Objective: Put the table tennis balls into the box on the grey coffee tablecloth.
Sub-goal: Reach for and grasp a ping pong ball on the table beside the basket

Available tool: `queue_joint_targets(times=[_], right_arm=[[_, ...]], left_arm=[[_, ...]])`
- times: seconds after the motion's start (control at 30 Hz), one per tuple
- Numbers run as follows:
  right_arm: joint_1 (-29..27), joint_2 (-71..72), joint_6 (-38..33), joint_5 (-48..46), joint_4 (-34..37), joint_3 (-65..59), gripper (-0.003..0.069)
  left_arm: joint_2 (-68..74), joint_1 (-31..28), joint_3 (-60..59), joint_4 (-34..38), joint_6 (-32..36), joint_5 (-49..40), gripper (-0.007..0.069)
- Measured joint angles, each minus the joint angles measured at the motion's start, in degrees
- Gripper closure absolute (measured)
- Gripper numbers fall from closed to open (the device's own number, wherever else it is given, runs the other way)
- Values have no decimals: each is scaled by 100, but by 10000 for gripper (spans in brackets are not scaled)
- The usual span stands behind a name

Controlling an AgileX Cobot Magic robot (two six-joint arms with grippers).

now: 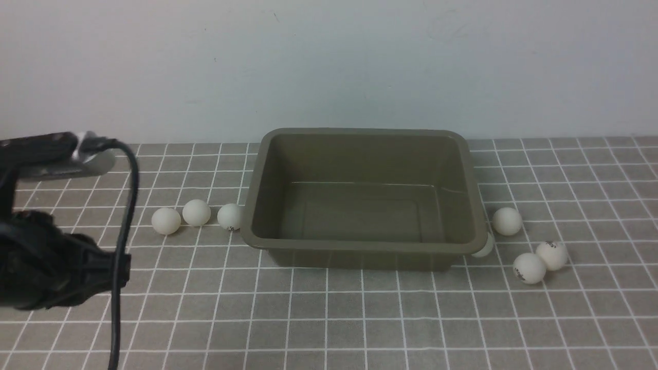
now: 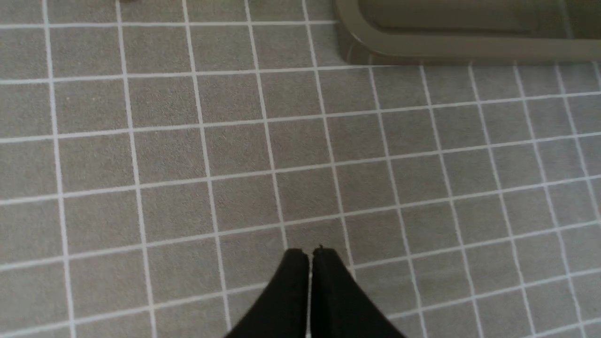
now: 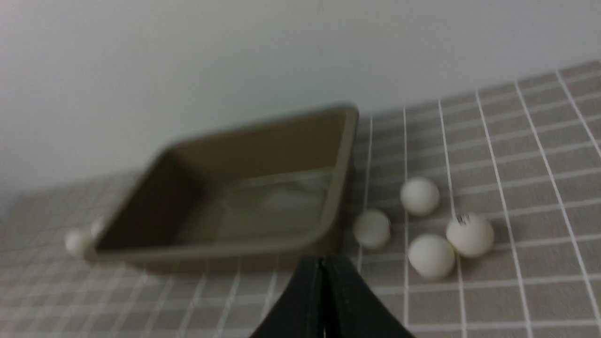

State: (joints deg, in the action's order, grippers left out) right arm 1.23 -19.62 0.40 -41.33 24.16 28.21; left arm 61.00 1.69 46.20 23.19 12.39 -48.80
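**A:** Where do the table tennis balls (image 1: 196, 212) lie?

**B:** All seven are on the grey coffee tablecloth (image 1: 329, 318), and none is in the box (image 1: 360, 257). Three sit in a row just left of it. Four are on the right, and one of them (image 1: 485, 247) is tucked under the flared rim at the near right corner.

**A:** Why is the box in the middle?

**B:** I'd judge it lets each arm serve its own side, with a short carry over a low rim. The box stands open and empty towards the far edge of the tabletop, close to the pale wall (image 1: 329, 61).

**A:** And the fingers?

**B:** The left fingers (image 2: 291, 286) are clenched tip to tip on nothing, above bare cloth near the box's near left corner. The right fingers (image 3: 305, 291) are also pressed together and empty, facing the box and the right-hand balls. Both must spread before any pick.

**A:** How will things handle?

**B:** The balls are matte, round and probably light, so a nudge would likely send them rolling across the flat cloth with its thin white grid. The olive-brown plastic is smooth, with slanted walls and rounded corners, so a dropped ball should settle inside.
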Motion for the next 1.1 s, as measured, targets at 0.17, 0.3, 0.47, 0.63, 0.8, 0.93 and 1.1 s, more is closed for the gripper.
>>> queue_joint_targets(times=[0.17,0.3,0.47,0.63,0.8,0.93,1.1], right_arm=[[0,-1447,-475,-1934,-339,1301,673],[0,-1873,-536,-2230,-367,1612,673],[0,-1912,-540,-2230,-480,1620,673],[0,-1912,-540,-2230,-562,1620,673],[0,-1912,-540,-2230,-596,1620,673],[0,-1912,-540,-2230,-670,1620,673],[0,-1912,-503,-2230,-765,1620,673]], left_arm=[[1210,0,560,-528,75,577,629],[2169,-46,1208,-847,-206,675,587],[3251,-226,2029,-905,-469,470,449],[4188,-352,2709,-956,-527,416,256],[4987,-352,3203,-1101,-630,616,187],[5378,-352,3481,-1121,-635,715,187],[5665,-352,3610,-1138,-635,888,185]])
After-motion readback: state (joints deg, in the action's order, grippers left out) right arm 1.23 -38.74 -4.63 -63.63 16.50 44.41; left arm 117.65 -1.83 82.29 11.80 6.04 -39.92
